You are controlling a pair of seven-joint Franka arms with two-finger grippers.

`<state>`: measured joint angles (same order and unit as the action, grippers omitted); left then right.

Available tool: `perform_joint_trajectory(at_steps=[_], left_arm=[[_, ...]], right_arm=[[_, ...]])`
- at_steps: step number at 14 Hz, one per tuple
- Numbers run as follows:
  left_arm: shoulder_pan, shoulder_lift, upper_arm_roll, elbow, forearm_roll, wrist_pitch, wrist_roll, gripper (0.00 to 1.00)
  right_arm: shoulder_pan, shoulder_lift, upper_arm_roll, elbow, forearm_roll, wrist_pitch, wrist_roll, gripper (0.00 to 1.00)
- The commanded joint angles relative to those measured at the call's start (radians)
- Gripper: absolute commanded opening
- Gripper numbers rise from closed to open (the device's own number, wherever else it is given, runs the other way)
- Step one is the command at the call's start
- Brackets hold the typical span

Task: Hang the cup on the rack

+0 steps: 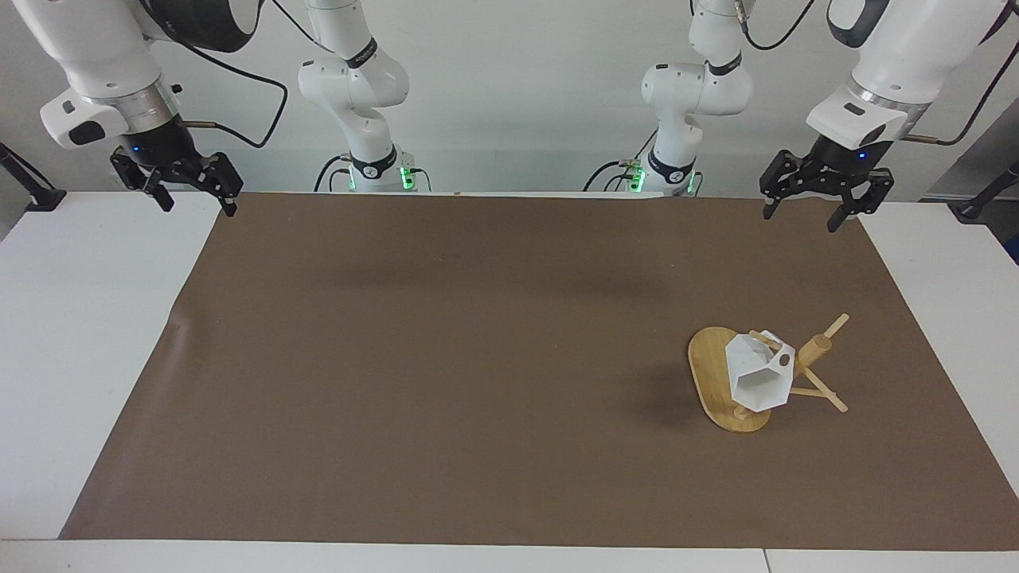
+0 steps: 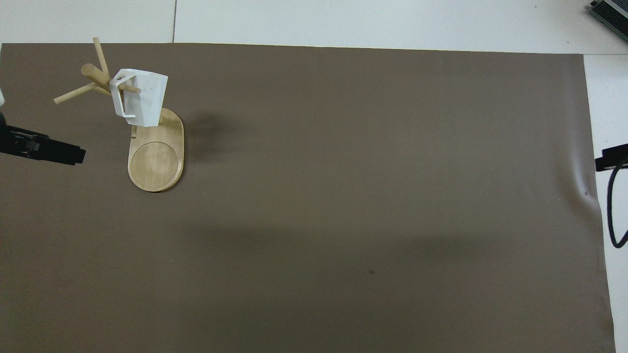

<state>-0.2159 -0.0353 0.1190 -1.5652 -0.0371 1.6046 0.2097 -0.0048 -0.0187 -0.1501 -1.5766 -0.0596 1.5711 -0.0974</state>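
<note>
The white faceted cup [image 1: 759, 376] [image 2: 140, 96] hangs by its handle on a peg of the bamboo rack [image 1: 712, 376] [image 2: 156, 159], which stands toward the left arm's end of the brown mat. My left gripper [image 1: 802, 215] [image 2: 73, 155] hangs open and empty high over the mat's corner by its own base, well clear of the rack. My right gripper [image 1: 197, 204] waits open and empty, raised over the mat's edge at the right arm's end; only a sliver of the right gripper [image 2: 608, 162] shows in the overhead view.
A brown mat [image 1: 478, 366] covers most of the white table [image 1: 87, 318]. A black cable [image 2: 613, 206] hangs in the air from the right arm. Nothing else stands on the mat.
</note>
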Motion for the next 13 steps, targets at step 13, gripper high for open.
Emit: perform_joint_trajectory(at_steps=[13], left_arm=[[0.009, 0.008, 0.002, -0.007, 0.026, -0.023, 0.027, 1.00]], right_arm=[[-0.004, -0.006, 0.004, -0.003, -0.002, -0.002, 0.002, 1.00]])
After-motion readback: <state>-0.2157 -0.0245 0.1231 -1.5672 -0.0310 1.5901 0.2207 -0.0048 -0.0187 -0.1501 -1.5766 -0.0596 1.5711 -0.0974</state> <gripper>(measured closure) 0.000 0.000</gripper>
